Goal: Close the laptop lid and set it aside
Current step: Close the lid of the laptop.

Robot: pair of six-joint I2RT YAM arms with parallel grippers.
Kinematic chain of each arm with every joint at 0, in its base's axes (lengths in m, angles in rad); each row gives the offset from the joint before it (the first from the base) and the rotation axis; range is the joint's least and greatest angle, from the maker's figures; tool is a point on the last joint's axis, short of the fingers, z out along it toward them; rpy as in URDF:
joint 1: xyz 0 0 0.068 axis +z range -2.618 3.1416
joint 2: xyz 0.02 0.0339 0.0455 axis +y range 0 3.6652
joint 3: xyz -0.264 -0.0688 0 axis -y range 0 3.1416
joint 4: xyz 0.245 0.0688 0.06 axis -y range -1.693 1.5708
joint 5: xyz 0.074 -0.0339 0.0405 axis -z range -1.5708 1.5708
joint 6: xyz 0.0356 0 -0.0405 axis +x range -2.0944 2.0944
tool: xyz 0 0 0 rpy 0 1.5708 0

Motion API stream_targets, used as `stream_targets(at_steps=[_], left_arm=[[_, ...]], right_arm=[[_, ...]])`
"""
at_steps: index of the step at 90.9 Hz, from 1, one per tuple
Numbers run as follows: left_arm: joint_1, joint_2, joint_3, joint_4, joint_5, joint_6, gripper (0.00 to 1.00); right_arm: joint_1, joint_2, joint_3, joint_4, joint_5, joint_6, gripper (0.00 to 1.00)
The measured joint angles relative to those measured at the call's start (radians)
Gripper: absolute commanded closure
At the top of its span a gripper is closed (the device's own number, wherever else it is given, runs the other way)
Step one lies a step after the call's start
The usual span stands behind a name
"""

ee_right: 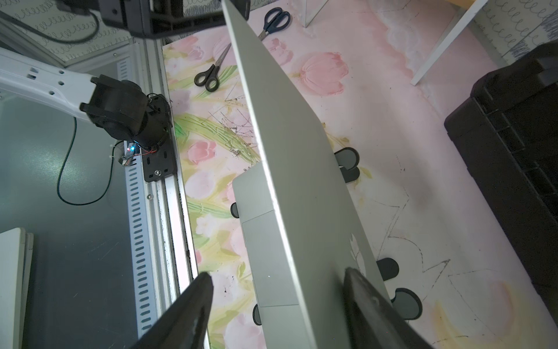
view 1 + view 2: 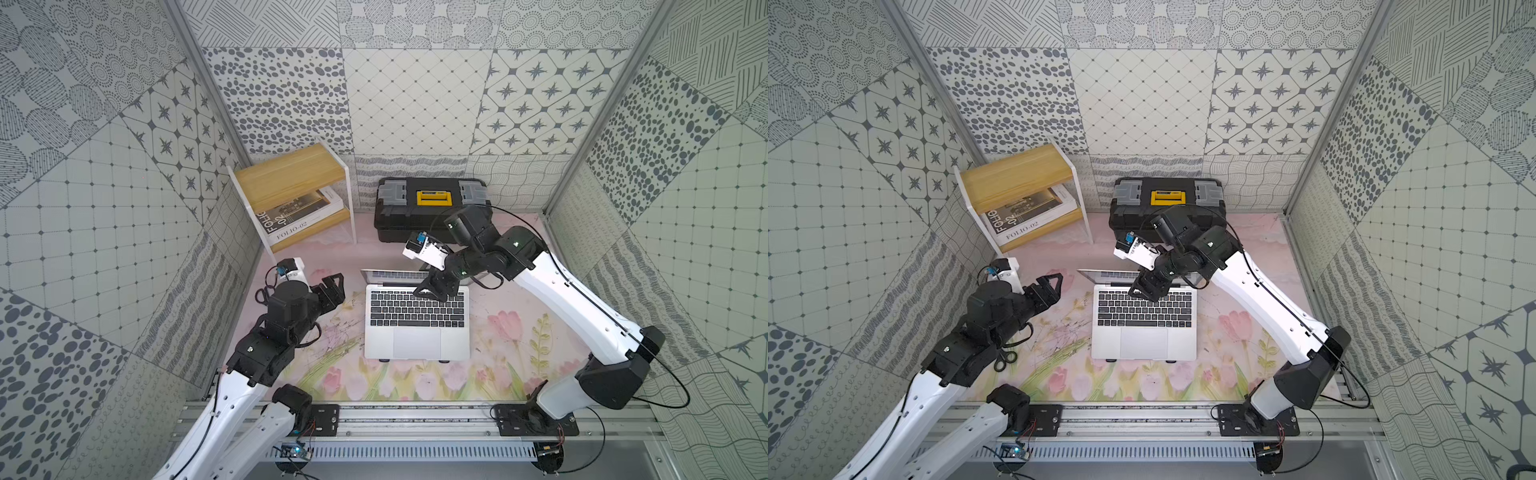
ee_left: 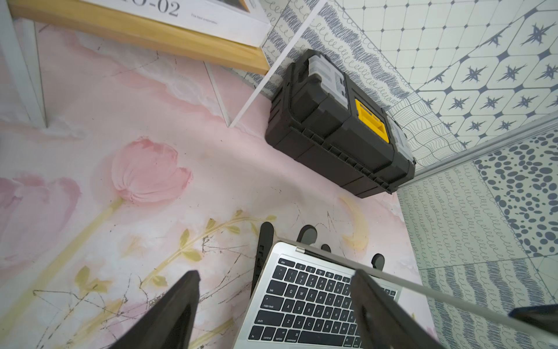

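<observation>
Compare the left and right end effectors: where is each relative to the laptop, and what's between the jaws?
The left end effector hovers over the mat beside the laptop. The right end effector is above the back of the laptop's keyboard. The left one's jaws have nothing between them, while the right one's jaws straddle the laptop lid. Shared: both are open.

It was a robot lab booth: grey-patterned printed wall panels (image 2: 415, 104) enclosed a pink floral mat (image 2: 519, 332) and an aluminium mounting rail (image 2: 415, 417).

left arm (image 2: 232, 399), right arm (image 2: 569, 303): white shells, black joints | cables (image 2: 688, 400): thin, black | left tool (image 2: 1057, 284): black, seemingly triangular
</observation>
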Motion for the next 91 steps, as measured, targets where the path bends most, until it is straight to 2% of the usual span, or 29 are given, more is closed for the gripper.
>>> stream_targets(at_steps=[22, 38, 64, 76, 91], left_arm=[[0.032, 0.167, 0.225, 0.009, 0.116, 0.102, 0.17], [0.032, 0.291, 0.329, 0.051, 0.274, 0.168, 0.15], [0.029, 0.424, 0.368, 0.079, 0.503, 0.238, 0.17], [-0.003, 0.449, 0.349, 0.077, 0.556, 0.270, 0.19], [-0.085, 0.466, 0.325, 0.062, 0.575, 0.325, 0.22]], right_arm=[[0.024, -0.011, -0.029, 0.006, -0.013, 0.004, 0.18], [0.055, -0.011, -0.050, 0.013, -0.015, 0.012, 0.10], [0.080, -0.011, -0.087, 0.032, -0.030, 0.020, 0.06], [0.081, -0.019, -0.098, 0.043, -0.031, 0.024, 0.03], [0.085, -0.035, -0.110, 0.061, -0.026, 0.027, 0.03]])
